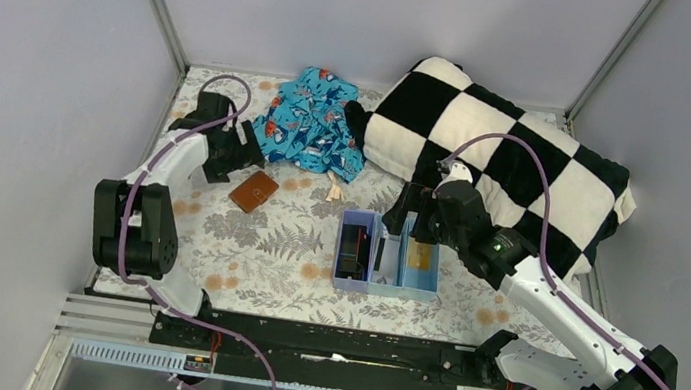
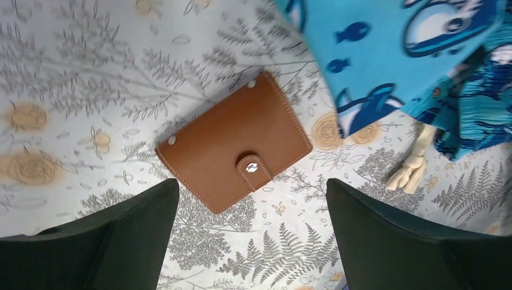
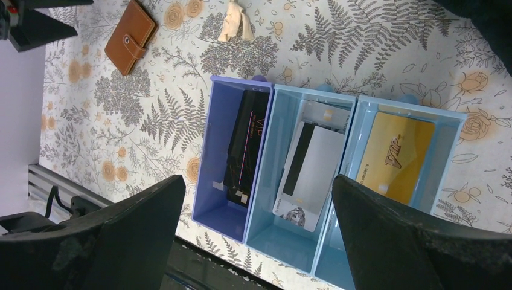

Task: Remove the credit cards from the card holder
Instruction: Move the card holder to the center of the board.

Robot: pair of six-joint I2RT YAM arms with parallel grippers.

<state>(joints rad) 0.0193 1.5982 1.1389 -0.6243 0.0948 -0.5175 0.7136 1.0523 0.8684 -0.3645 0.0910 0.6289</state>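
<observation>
From above, the card holder (image 1: 253, 190) is lying folded shut on the floral counter (image 1: 273, 256), just beside the left pincer (image 1: 248, 155), while the right pincer (image 1: 405, 225) is hovering over the three-compartment tray (image 1: 385, 288). A blue cloth (image 1: 316, 121) and a checkered pillow (image 1: 489, 143) are sitting at the far side. The dark card (image 1: 352, 246) and the gold card (image 1: 420, 255) are already resting in the tray, so the emptying is looking finished, or nearly so. Doing this step well probably means lifting both arms straight clear, without nudging the tray wall or dragging the holder. If more cards are hiding inside, which nothing here is showing, the clasp would need unsnapping first. In the left wrist view, the card holder (image 2: 235, 142) is lying flat below the camera with its clasp tab (image 2: 252, 169) snapped down. The left pincer (image 2: 250, 199) is gaping wide, its fingers (image 2: 121, 241) touching nothing and holding nothing. In the right wrist view, the dark card (image 3: 244, 145) is leaning in the left compartment, a white card (image 3: 311, 169) is filling the middle one, and the gold card (image 3: 395, 157) is lying in the right one. The right pincer (image 3: 258, 187) is standing fully spread above the tray (image 3: 262, 160), empty, with the card holder (image 3: 130, 36) well apart at the top left.
</observation>
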